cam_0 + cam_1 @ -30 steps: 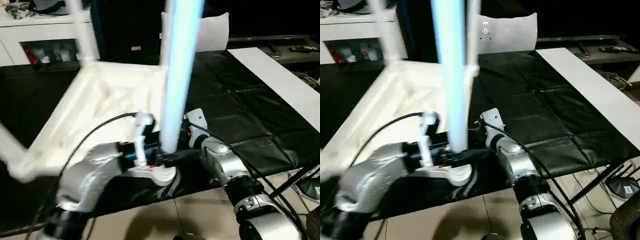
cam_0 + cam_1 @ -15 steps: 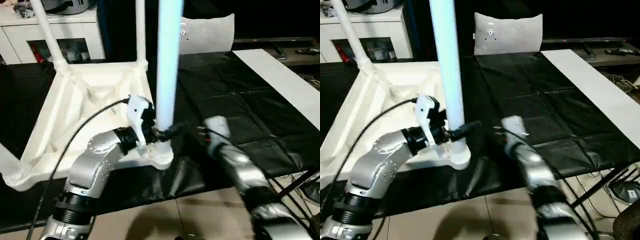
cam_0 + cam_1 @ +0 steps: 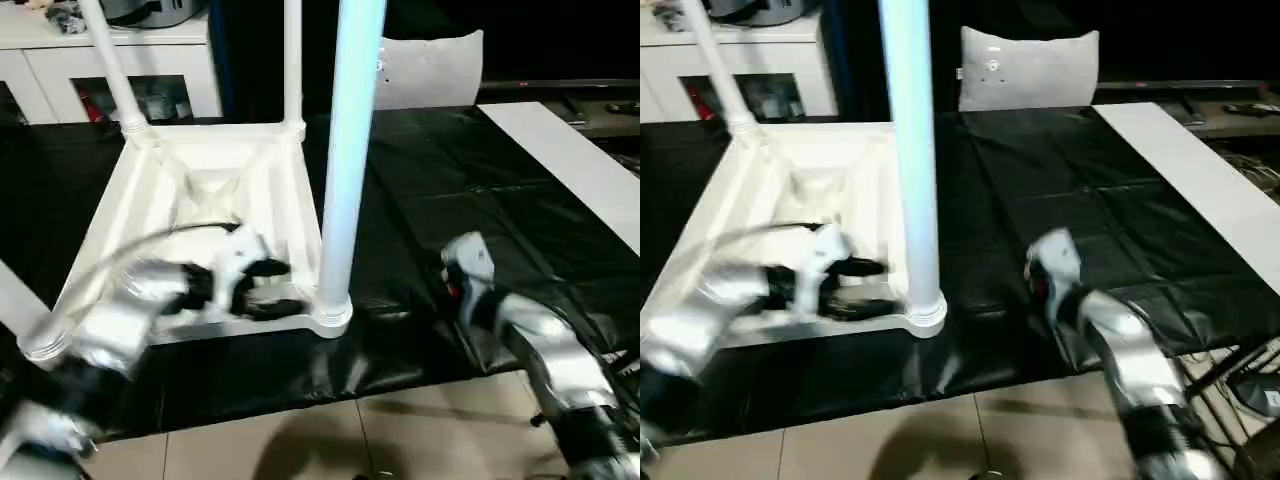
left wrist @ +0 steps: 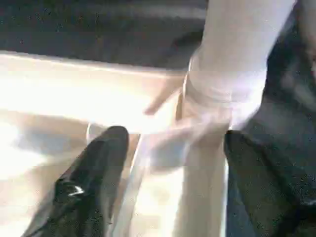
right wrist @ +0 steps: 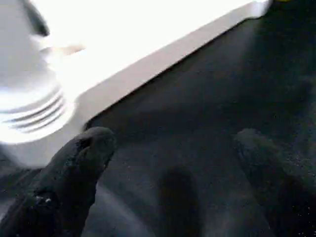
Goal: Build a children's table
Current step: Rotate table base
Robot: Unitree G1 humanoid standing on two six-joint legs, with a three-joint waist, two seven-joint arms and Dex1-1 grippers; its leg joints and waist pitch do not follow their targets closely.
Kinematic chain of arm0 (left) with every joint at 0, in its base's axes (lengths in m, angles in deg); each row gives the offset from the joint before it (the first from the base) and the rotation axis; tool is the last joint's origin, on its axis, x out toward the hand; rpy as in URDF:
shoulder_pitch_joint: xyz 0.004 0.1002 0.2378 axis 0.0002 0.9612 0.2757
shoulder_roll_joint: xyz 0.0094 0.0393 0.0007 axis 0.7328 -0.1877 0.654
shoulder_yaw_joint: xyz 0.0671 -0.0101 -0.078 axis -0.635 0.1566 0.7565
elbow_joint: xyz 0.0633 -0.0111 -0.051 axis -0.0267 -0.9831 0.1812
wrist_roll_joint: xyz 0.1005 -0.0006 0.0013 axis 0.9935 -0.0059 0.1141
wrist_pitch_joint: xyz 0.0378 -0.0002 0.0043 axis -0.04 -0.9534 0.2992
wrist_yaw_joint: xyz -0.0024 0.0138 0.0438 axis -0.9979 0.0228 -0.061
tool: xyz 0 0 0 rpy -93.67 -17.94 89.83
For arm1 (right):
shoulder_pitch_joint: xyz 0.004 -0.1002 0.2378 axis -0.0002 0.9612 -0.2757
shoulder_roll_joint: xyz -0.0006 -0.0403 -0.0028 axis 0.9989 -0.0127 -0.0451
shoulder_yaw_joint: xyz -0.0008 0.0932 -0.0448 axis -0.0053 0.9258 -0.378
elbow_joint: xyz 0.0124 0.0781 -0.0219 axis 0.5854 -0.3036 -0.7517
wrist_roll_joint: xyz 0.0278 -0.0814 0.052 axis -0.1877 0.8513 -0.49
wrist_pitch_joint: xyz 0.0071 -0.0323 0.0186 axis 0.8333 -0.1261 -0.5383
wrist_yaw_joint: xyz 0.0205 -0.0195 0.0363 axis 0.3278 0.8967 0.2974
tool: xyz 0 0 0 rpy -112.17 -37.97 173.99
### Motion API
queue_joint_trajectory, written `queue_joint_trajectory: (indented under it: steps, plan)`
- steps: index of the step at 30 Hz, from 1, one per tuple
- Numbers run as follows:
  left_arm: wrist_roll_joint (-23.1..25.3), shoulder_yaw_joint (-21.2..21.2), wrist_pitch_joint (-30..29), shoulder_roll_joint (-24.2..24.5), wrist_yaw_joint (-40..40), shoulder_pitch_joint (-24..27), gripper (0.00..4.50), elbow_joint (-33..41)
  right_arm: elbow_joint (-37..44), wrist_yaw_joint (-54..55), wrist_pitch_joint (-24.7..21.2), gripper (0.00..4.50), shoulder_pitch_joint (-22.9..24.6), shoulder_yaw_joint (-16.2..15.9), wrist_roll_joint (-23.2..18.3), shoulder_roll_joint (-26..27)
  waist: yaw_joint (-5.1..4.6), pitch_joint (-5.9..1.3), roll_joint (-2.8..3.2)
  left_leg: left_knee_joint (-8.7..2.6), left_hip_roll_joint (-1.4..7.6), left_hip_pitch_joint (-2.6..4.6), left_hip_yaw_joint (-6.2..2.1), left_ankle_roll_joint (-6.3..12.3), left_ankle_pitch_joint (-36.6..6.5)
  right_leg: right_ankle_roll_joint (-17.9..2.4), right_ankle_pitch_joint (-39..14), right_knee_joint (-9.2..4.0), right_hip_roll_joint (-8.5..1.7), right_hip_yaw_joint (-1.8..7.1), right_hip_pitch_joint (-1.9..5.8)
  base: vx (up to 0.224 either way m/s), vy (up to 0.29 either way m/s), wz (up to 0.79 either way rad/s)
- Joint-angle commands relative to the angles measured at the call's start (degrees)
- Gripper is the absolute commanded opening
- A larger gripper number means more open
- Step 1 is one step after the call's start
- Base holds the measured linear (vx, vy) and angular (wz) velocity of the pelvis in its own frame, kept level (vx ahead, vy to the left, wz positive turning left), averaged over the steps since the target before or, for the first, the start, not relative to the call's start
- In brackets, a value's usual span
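Observation:
The children's table lies upside down on the black cloth, its ribbed white top (image 3: 200, 190) facing up. Legs stand in its corner sockets: a tall near-right leg (image 3: 347, 150), two at the back (image 3: 110, 65) (image 3: 292, 60), and one slanting off at the near left (image 3: 15, 300). My left gripper (image 3: 268, 287) is open over the top's near rim, just left of the near-right socket (image 4: 222, 94), holding nothing. In the right wrist view my right gripper (image 5: 173, 173) is open above the cloth, its fingers (image 5: 74, 177) apart, to the right of that socket (image 5: 29, 113).
A grey-white panel (image 3: 430, 70) stands at the back of the black cloth (image 3: 450, 190). A white cabinet (image 3: 60, 60) is at the back left. A long white board (image 3: 570, 150) lies along the right. The tiled floor (image 3: 300, 440) starts at the near edge.
My left gripper has let go of the near-right leg and drawn back to the left. My right arm has pulled away to the right. The view itself has also shifted.

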Motion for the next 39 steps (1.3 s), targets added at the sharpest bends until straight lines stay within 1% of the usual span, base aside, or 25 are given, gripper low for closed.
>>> queue_joint_trajectory:
  steps: [1, 2, 3, 4, 5, 6, 7, 10, 11, 15, 17, 20, 21, 22, 23, 25, 26, 27, 30, 31, 32, 35, 36, 37, 39]
  plan:
    - [1.2, -1.8, 0.7, 0.4, -2.1, -1.4, 3.12, -2.1, 3.8, -3.0, -2.0, 4.5, 0.6, -0.7, -1.2, -1.5, 0.22, -3.67, 0.48, -4.19, 1.01, 0.12, -0.26, 2.94, -11.9, -6.7, -21.4, -4.69, -3.16, 2.92, 3.42, 0.0, 0.0, 0.0]
    - [1.2, -2.1, 0.6, 0.5, -2.6, -1.9, 3.04, -3.0, 5.0, -3.8, -2.7, 4.5, 1.1, -1.0, -1.5, -2.1, 0.44, -3.85, 0.4, -4.13, 1.14, 0.09, -0.24, 2.86, -11.2, -7.6, -19.8, -4.43, -3.33, 2.99, 3.48, 0.0, 0.0, 0.0]
    - [1.2, -2.2, 0.5, 0.4, -3.1, -2.3, 2.98, -3.8, 5.9, -4.3, -3.3, 4.5, 1.6, -1.1, -1.7, -2.6, 0.65, -3.83, 0.29, -4.11, 1.15, 0.03, -0.17, 2.68, -11.0, -8.0, -19.4, -4.37, -3.4, 3.02, 3.5, 0.0, 0.0, 0.0]
    - [1.0, -2.2, 0.1, 0.2, -3.8, -2.4, 2.9, -4.2, 6.5, -4.5, -3.7, 4.5, 1.8, -1.2, -1.8, -2.9, 0.78, -3.79, 0.83, -4.15, 1.08, 0.09, -0.19, 2.57, -10.9, -8.2, -19.4, -4.45, -3.41, 3.01, 3.53, 0.0, 0.0, 0.0]
    - [1.0, -2.2, 0.4, -0.1, -4.7, -2.7, 2.72, -5.0, 7.2, -4.7, -4.2, 4.5, 2.1, -1.2, -2.1, -3.1, 0.78, -3.79, 0.47, -4.15, 1.04, 0.01, -0.14, 2.52, -10.8, -8.3, -19.2, -4.56, -3.34, 2.97, 3.63, 0.0, 0.0, 0.0]
    - [0.9, -2.2, 0.5, -0.3, -5.5, -2.8, 2.72, -5.5, 7.7, -4.8, -4.7, 4.5, 2.3, -1.2, -2.2, -3.2, 0.82, -3.75, 0.63, -4.2, 1.1, 0.06, -0.22, 2.3, -11.3, -8.5, -19.8, -4.51, -3.41, 2.91, 3.55, 0.0, 0.0, 0.0]
    - [0.9, -2.3, 0.8, -0.6, -6.3, -3.0, 2.67, -6.1, 8.2, -5.0, -5.1, 4.5, 2.5, -1.2, -2.4, -3.4, 0.8, -3.65, 0.5, -4.18, 0.95, 0.03, -0.14, 2.4, -11.6, -8.1, -20.9, -4.88, -3.36, 2.85, 3.57, 0.0, 0.0, 0.0]
    - [-0.4, -2.1, -1.3, -1.5, -7.9, -2.8, 2.42, -6.4, 10.5, -5.7, -7.8, 4.5, 3.2, -1.8, -3.0, -4.2, 0.9, -3.66, 0.47, -4.23, 1.07, 0.1, -0.25, 2.04, -12.0, -7.5, -22.8, -4.95, -3.49, 2.85, 3.62, 0.0, 0.0, 0.0]
    - [-0.5, -2.1, -1.4, -1.6, -8.0, -2.6, 2.32, -6.4, 11.0, -5.7, -8.3, 4.5, 3.3, -1.9, -3.1, -4.4, 0.9, -3.66, 0.3, -4.19, 1.09, 0.06, -0.24, 2.02, -12.1, -7.3, -23.4, -5.04, -3.55, 2.83, 3.59, 0.0, 0.0, 0.0]
    - [0.3, -2.5, -0.9, -1.8, -7.4, -2.6, 2.12, -7.5, 12.2, -6.2, -8.7, 4.5, 3.5, -2.5, -2.7, -4.5, 0.97, -3.58, 0.33, -4.14, 1.02, 0.15, -0.3, 2.15, -12.4, -6.2, -26.0, -5.39, -3.61, 2.69, 3.41, 0.0, 0.0, 0.0]
    - [0.4, -2.2, -0.7, -2.0, -7.4, -2.3, 1.83, -7.4, 12.4, -5.8, -8.9, 4.5, 3.4, -2.6, -2.6, -4.4, 0.99, -3.63, 0.27, -4.18, 1.09, 0.08, -0.35, 2.1, -12.1, -6.1, -25.7, -5.34, -3.63, 2.69, 3.45, 0.0, 0.0, 0.0]
    - [1.6, -2.2, 0.6, -2.1, -6.9, -1.9, 1.76, -7.6, 12.7, -5.6, -9.2, 4.5, 3.3, -3.0, -2.5, -4.3, 0.97, -3.61, 0.23, -4.22, 1.1, 0.01, -0.39, 2.2, -11.9, -5.9, -25.5, -5.34, -3.62, 2.67, 3.5, 0.0, 0.0, 0.0]
    - [1.9, -2.2, 1.1, -2.1, -6.7, -1.8, 1.53, -7.7, 12.9, -5.6, -9.3, 4.5, 3.3, -3.1, -2.6, -4.3, 0.96, -3.62, 0.22, -4.21, 1.09, 0.04, -0.36, 2.23, -11.8, -5.7, -25.5, -5.32, -3.58, 2.67, 3.48, 0.0, 0.0, 0.0]
    - [2.3, -2.4, 2.1, -1.9, -7.1, -1.5, 1.44, -7.5, 13.1, -5.6, -9.5, 4.5, 3.4, -3.2, -2.6, -4.2, 0.95, -3.65, 0.22, -4.22, 1.1, 0.04, -0.37, 2.24, -11.7, -5.7, -25.4, -5.3, -3.61, 2.66, 3.5, 0.0, 0.0, 0.0]
    - [2.5, -2.6, 3.1, -1.6, -7.6, -1.0, 1.4, -7.1, 13.4, -5.5, -9.7, 4.5, 3.4, -3.3, -2.5, -4.2, 0.92, -3.64, 0.08, -4.21, 1.1, 0.0, -0.37, 2.3, -11.6, -5.7, -25.4, -5.36, -3.63, 2.67, 3.5, 0.0, 0.0, 0.0]
    - [2.5, -2.7, 3.2, -1.5, -7.7, -0.9, 1.3, -6.9, 13.4, -5.4, -9.8, 4.5, 3.4, -3.3, -2.5, -4.2, 0.95, -3.62, 0.2, -4.25, 1.13, 0.03, -0.38, 2.28, -11.7, -5.7, -25.6, -5.33, -3.63, 2.67, 3.44, 0.0, 0.0, 0.0]
    - [2.6, -2.9, 3.5, -1.4, -7.9, -0.7, 1.16, -6.8, 13.3, -5.4, -9.7, 4.5, 3.3, -3.4, -2.5, -4.1, 0.88, -3.59, -0.01, -4.23, 1.13, 0.02, -0.34, 2.27, -11.9, -5.6, -25.8, -5.37, -3.62, 2.66, 3.4, 0.0, 0.0, 0.0]
    - [2.7, -3.1, 3.9, -1.2, -8.2, -0.5, 1.04, -6.7, 13.3, -5.4, -9.7, 4.5, 3.4, -3.4, -2.4, -4.1, 0.95, -3.59, 0.09, -4.21, 1.12, 0.07, -0.36, 2.29, -11.9, -5.6, -26.1, -5.4, -3.69, 2.66, 3.38, 0.0, 0.0, 0.0]
    - [3.5, -3.8, 4.6, -0.6, -9.1, -0.3, 0.98, -7.0, 13.4, -5.5, -9.7, 4.5, 3.3, -3.6, -2.4, -4.0, 0.93, -3.52, 0.1, -4.28, 1.14, 0.15, -0.4, 2.24, -12.4, -5.1, -27.2, -5.55, -3.7, 2.67, 3.26, 0.0, 0.0, 0.0]
    - [4.0, -4.2, 4.9, -0.3, -9.4, -0.2, 0.76, -7.3, 13.4, -5.5, -9.8, 4.5, 3.3, -3.6, -2.4, -4.0, 0.9, -3.52, 0.08, -4.3, 1.15, 0.13, -0.41, 2.23, -12.4, -5.0, -27.2, -5.52, -3.66, 2.7, 3.25, 0.0, 0.0, 0.0]
    - [4.2, -4.2, 5.0, -0.2, -9.5, -0.2, 0.63, -7.3, 13.4, -5.5, -9.8, 4.5, 3.3, -3.6, -2.3, -4.0, 0.89, -3.5, 0.15, -4.35, 1.19, 0.15, -0.45, 2.18, -12.5, -5.0, -27.2, -5.48, -3.69, 2.71, 3.25, 0.0, 0.0, 0.0]
    - [4.3, -3.9, 5.3, -0.5, -9.4, -0.3, 0.54, -7.8, 13.4, -5.6, -9.8, 4.5, 3.1, -3.7, -2.3, -4.0, 0.9, -3.59, 0.08, -4.24, 1.1, 0.04, -0.37, 2.12, -12.0, -5.1, -26.7, -5.45, -3.73, 2.71, 3.39, 0.0, 0.0, 0.0]
    - [4.2, -3.6, 5.5, -0.8, -9.5, -0.4, 0.54, -7.9, 13.4, -5.6, -9.9, 4.5, 3.0, -3.7, -2.4, -4.0, 0.91, -3.63, -0.08, -4.25, 1.13, 0.03, -0.37, 2.15, -11.7, -5.1, -26.3, -5.37, -3.71, 2.72, 3.4, 0.0, 0.0, 0.0]
    - [3.8, -3.2, 5.7, -1.2, -9.7, -0.4, 0.31, -8.0, 13.3, -5.7, -9.8, 4.5, 2.9, -3.7, -2.4, -4.0, 0.92, -3.63, 0.03, -4.26, 1.15, -0.02, -0.38, 2.23, -11.3, -5.4, -25.7, -5.26, -3.73, 2.75, 3.42, 0.0, 0.0, 0.0]
    - [3.3, -2.8, 5.7, -1.5, -10.0, -0.5, 0.18, -8.0, 13.2, -5.7, -9.7, 4.5, 2.7, -3.8, -2.4, -4.0, 0.92, -3.66, 0.05, -4.23, 1.18, 0.02, -0.33, 2.29, -11.1, -5.8, -24.9, -5.2, -3.71, 2.78, 3.4, 0.0, 0.0, 0.0]
